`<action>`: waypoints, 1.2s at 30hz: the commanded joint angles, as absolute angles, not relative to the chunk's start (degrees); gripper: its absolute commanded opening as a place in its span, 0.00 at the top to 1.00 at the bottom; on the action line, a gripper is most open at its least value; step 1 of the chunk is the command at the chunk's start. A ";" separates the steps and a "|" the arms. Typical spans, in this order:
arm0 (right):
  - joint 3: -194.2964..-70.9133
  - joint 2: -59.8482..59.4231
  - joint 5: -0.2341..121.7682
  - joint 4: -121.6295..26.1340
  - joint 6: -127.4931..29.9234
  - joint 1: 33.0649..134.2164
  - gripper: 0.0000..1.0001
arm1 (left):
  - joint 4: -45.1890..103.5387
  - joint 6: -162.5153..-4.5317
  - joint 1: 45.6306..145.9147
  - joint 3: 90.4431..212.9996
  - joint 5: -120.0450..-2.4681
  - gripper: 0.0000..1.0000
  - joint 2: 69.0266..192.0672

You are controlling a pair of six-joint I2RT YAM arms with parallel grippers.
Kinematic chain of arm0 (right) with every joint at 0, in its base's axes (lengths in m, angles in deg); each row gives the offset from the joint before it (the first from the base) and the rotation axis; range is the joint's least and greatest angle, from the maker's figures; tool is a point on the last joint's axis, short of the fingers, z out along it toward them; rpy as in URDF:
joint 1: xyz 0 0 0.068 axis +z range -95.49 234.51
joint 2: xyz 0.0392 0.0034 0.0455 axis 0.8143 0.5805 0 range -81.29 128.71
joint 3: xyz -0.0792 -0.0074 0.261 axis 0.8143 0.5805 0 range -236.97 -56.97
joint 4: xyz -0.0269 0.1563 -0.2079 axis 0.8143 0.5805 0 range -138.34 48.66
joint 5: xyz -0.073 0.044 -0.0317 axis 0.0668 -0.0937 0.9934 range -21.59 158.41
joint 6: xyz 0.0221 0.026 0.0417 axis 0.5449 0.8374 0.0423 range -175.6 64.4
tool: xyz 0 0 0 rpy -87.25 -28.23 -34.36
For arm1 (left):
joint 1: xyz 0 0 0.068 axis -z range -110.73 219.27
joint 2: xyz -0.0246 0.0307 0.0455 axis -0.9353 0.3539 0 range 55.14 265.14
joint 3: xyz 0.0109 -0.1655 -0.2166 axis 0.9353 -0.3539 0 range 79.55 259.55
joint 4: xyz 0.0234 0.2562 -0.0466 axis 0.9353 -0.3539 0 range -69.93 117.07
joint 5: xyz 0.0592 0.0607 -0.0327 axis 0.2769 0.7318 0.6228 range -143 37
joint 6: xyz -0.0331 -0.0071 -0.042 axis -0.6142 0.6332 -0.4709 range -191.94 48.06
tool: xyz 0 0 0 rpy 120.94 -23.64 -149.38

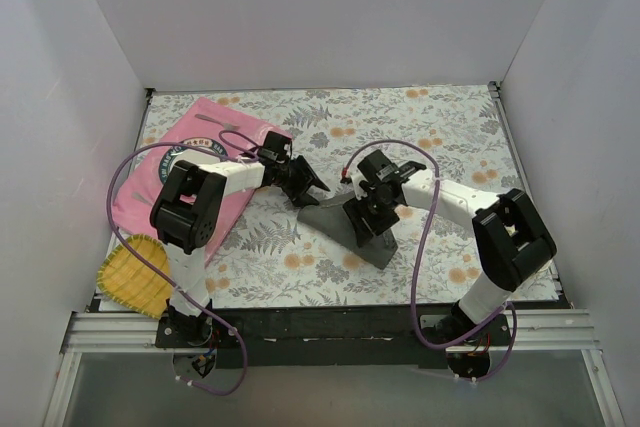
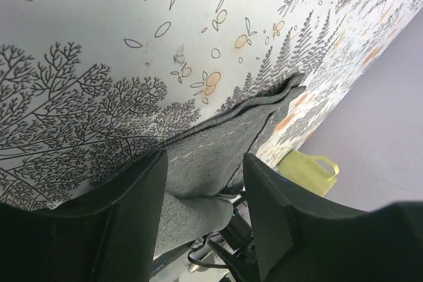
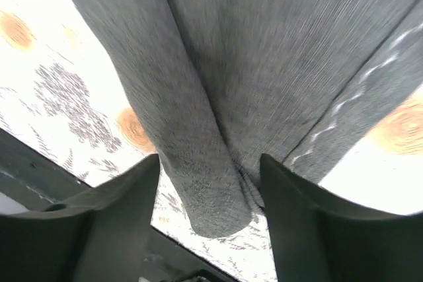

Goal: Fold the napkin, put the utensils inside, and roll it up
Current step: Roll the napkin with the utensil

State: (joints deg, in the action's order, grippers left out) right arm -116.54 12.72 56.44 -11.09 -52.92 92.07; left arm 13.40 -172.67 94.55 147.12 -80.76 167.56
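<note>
Soft charcoal napkin (image 1: 328, 217), tube-shaped fold, stitched hem; floral tablecloth (image 1: 300, 267) under.

The left arm (image 1: 235, 175) and right arm (image 1: 455, 197) have white link shells between bulky black joint housings. A purple cable (image 1: 112, 192) loops loosely along each, and the fingers (image 2: 132, 216) are broad, matte black wedges.

Right claw (image 3: 208, 163) is close over the napkin (image 3: 264, 64). Jaws are apart, with a rolled grey fold running down between them and nearly filling the gap; can't tell if it's pinched or just straddled. Light stitched hem (image 3: 357, 90) at right. Floral worktop (image 3: 66, 97) shows on both sides.
</note>
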 commanded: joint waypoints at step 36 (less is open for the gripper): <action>-125.08 23.82 63.55 -20.65 -58.85 103.57 0.81 | -4.29 -167.39 92.83 166.82 -71.73 0.48 170.54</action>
State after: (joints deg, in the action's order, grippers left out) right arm -125.42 23.54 78.45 -17.23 -60.16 107.86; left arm 2.71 -169.52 94.24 159.82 -77.66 172.17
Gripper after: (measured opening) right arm 0.282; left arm 0.504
